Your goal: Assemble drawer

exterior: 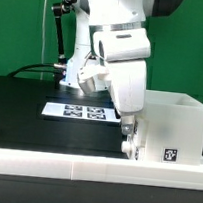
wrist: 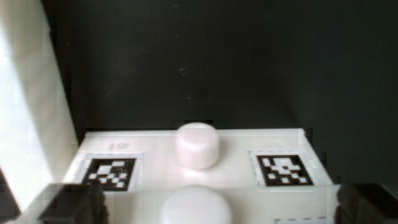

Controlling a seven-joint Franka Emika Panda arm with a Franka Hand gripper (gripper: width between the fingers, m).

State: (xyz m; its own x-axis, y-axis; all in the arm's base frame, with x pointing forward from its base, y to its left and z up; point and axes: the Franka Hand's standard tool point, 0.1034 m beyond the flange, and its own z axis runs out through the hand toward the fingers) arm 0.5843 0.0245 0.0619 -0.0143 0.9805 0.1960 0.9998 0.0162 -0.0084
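- Hovering low over the table [exterior: 29,103] beside the big box [exterior: 173,121] at the exterior view's right: gripper [exterior: 129,142], probably lining up on a tray [wrist: 196,150].
- Showing that tray directly beneath, between the spread, empty fingers [wrist: 68,205]: wrist view only.
- Lying flat behind the arm: marker board [exterior: 83,113].

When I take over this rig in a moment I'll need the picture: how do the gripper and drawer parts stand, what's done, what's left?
Gripper: open, pointing down, fingers on either side of a tray.
Housing: on the table at the exterior view's right, close beside the gripper.
Second tray: in view.
Done: both trays in the housing.
Left: not clear from these views.
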